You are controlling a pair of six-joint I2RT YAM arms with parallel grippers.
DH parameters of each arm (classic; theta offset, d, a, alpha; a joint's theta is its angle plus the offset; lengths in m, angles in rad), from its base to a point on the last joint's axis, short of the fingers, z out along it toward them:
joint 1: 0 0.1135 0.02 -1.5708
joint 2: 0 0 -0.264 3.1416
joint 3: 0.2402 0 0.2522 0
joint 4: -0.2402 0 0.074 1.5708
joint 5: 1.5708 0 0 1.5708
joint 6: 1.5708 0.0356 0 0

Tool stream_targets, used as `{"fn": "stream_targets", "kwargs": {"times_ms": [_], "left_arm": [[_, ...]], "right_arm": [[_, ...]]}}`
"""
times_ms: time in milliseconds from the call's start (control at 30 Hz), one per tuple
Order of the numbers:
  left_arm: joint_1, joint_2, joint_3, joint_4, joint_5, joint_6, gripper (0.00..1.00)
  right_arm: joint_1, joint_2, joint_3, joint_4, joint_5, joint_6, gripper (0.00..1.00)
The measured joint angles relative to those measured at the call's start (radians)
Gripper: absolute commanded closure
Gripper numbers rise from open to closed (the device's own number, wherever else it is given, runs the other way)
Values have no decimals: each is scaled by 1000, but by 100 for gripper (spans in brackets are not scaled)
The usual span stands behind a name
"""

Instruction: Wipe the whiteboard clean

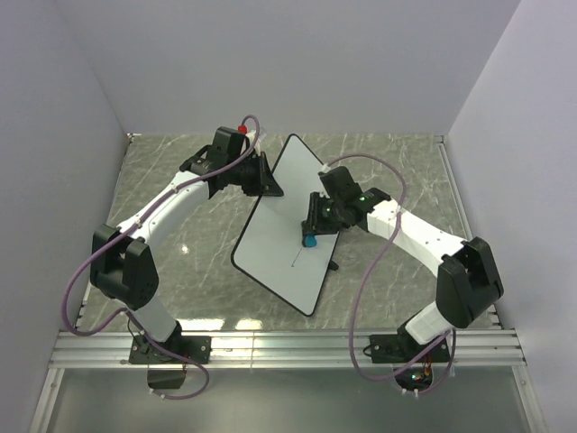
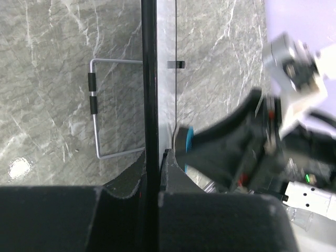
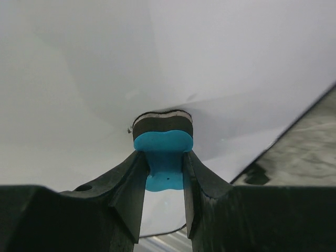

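Right fingers (image 3: 128, 189) pinch blue eraser (image 3: 163, 157) against whiteboard (image 3: 157, 52).

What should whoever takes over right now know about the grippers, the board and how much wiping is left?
Left gripper: jaws shut on the rim of the whiteboard, steadying it.
Right gripper: jaws shut on the blue eraser, its pad pressed against the board's face.
Done: most of the face looks clean.
Left: a thin dark line just below the eraser; wipe it, then check for faint traces.
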Motion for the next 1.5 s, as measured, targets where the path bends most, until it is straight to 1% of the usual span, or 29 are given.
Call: {"fn": "stream_targets", "kwargs": {"times_ms": [100, 267, 400, 567, 700, 900, 1100, 1300, 1500], "left_arm": [[0, 1, 1, -2, 0, 1, 100], [0, 1, 1, -2, 0, 1, 100], [0, 3, 2, 0, 3, 0, 100], [-2, 6, 5, 6, 9, 1, 100], [-3, 8, 7, 8, 10, 1, 100], [-4, 21, 24, 3, 17, 4, 100], [-5, 27, 32, 0, 20, 8, 100], [-5, 30, 35, 0, 25, 24, 100], [-5, 27, 29, 10, 35, 47, 100]], "right_arm": [[-35, 23, 0, -5, 24, 6, 100], [-22, 2, -26, 19, 37, 7, 100], [27, -65, -95, 69, 17, 8, 100], [127, -184, -184, 145, -54, 20, 100], [135, -244, -237, 190, -90, 34, 100], [149, -289, -310, 226, -112, 61, 100], [174, -289, -337, 259, -115, 81, 100], [196, -248, -336, 291, -89, 85, 100], [192, -215, -299, 252, -32, 81, 100]]}}
